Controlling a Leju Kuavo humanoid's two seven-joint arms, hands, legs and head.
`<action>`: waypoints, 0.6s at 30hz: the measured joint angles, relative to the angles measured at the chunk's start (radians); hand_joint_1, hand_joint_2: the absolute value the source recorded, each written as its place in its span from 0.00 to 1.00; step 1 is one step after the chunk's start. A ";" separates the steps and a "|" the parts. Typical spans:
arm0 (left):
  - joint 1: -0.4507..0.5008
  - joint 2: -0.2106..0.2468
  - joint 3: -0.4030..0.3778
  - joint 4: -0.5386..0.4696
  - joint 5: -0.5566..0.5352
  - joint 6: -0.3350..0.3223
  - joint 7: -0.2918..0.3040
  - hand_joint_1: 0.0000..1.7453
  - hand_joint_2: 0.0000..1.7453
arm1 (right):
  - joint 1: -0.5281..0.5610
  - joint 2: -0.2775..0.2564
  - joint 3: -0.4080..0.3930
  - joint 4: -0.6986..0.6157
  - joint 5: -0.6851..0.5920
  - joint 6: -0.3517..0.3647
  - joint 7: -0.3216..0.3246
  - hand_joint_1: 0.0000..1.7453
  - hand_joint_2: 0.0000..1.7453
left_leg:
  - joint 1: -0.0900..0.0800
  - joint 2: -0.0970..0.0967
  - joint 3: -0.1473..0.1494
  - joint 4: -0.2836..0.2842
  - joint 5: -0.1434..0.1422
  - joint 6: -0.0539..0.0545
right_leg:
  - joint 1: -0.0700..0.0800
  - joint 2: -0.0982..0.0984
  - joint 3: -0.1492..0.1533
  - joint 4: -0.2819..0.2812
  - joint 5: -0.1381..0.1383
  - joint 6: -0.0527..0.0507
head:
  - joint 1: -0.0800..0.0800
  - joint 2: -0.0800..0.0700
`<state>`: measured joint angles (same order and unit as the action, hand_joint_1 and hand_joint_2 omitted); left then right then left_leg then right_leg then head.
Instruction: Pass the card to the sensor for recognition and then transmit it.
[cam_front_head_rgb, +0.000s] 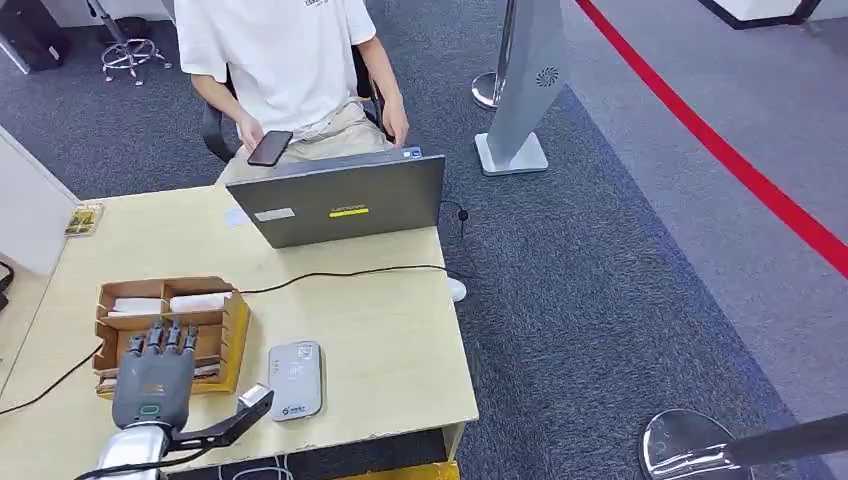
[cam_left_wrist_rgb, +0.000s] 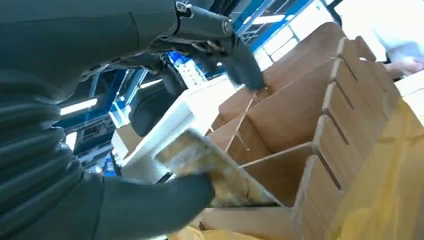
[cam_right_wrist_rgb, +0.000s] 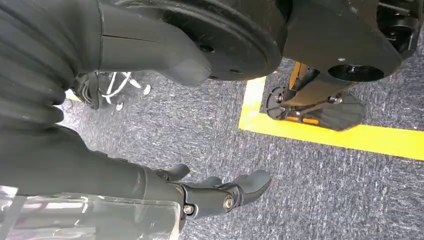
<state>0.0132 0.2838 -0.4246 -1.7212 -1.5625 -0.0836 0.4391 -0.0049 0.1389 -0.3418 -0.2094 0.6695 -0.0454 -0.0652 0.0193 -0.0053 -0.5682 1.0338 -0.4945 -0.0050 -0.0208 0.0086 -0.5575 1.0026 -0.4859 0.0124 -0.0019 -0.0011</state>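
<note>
The grey left hand (cam_front_head_rgb: 152, 378) is seen over the near left of the pale wooden counter (cam_front_head_rgb: 380, 330), its fingers (cam_front_head_rgb: 160, 338) stretched into the brown wooden slotted card holder (cam_front_head_rgb: 170, 332). In the left wrist view the thick thumb (cam_left_wrist_rgb: 150, 205) is pressed against a worn yellowish card (cam_left_wrist_rgb: 212, 167), which is tilted at the edge of the holder's compartments; the dark fingers (cam_left_wrist_rgb: 225, 47) are spread above it, so the card is not pinched. Just right of the holder, a flat grey card sensor (cam_front_head_rgb: 296, 378) is laid on the counter. Farther back, a grey laptop (cam_front_head_rgb: 345, 200) is opened before a seated person in a white shirt (cam_front_head_rgb: 280, 60). The right hand (cam_right_wrist_rgb: 220, 192) is hung over grey carpet (cam_right_wrist_rgb: 300, 190), its fingers loosely curled, nothing held.
</note>
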 joint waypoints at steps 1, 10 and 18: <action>0.000 -0.002 0.000 0.000 0.000 0.000 -0.003 1.00 1.00 | 0.000 0.000 0.000 0.000 0.000 0.000 0.000 0.00 1.00 | 0.000 0.000 0.000 0.000 0.000 0.000 | 0.000 0.000 0.000 0.000 0.000 0.000 | 0.000 0.000; 0.000 -0.005 0.000 0.000 0.000 -0.012 -0.011 1.00 1.00 | 0.000 0.000 0.000 -0.001 -0.001 0.000 0.000 0.00 1.00 | 0.000 0.000 0.000 0.000 0.000 0.000 | 0.000 0.000 0.000 0.000 0.000 0.000 | 0.000 0.000; 0.000 -0.011 0.001 0.000 0.000 -0.021 -0.035 1.00 1.00 | 0.000 0.000 0.000 -0.002 -0.001 0.000 0.000 0.00 1.00 | 0.000 0.000 0.000 0.000 0.000 0.000 | 0.000 0.000 0.000 0.000 0.000 0.000 | 0.000 0.000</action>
<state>0.0128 0.2728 -0.4234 -1.7212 -1.5625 -0.1049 0.4036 -0.0045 0.1389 -0.3422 -0.2110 0.6683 -0.0458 -0.0652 0.0193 -0.0053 -0.5683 1.0338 -0.4945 -0.0050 -0.0209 0.0086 -0.5575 1.0026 -0.4859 0.0124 -0.0019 -0.0011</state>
